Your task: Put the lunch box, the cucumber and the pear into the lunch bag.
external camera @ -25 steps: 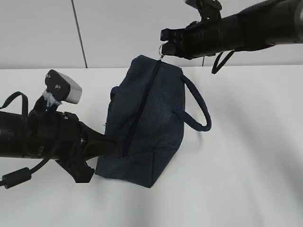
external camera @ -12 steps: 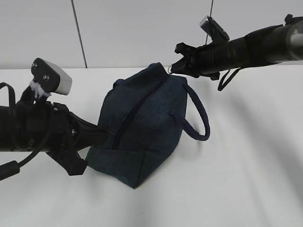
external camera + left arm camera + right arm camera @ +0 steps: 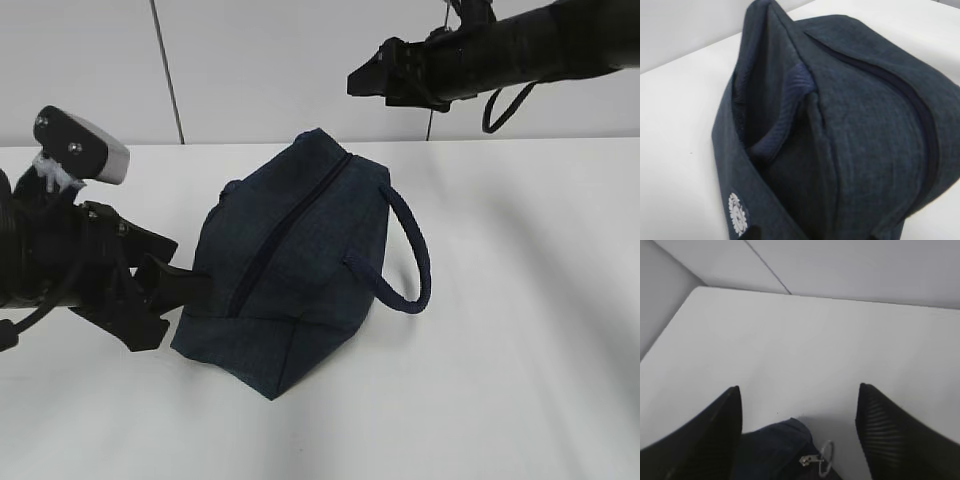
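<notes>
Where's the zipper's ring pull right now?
In the right wrist view the ring pull lies at the lunch bag's end, below the open right gripper, untouched.

A white table (image 3: 520, 350) carries only the zipped lunch bag (image 3: 300, 260)

The lunch bag (image 3: 290, 270) sits slumped on the white worktop (image 3: 520, 350), dark navy fabric, zipper (image 3: 295, 215) shut and running diagonally from the far top corner down toward the near left end. Its rope-like loop handle (image 3: 405, 250) curves out on the right side, resting against the bag. At the far tip, the silver ring pull (image 3: 826, 459) dangles beside the zipper's end. Lunch box, cucumber and pear are not visible.
</notes>
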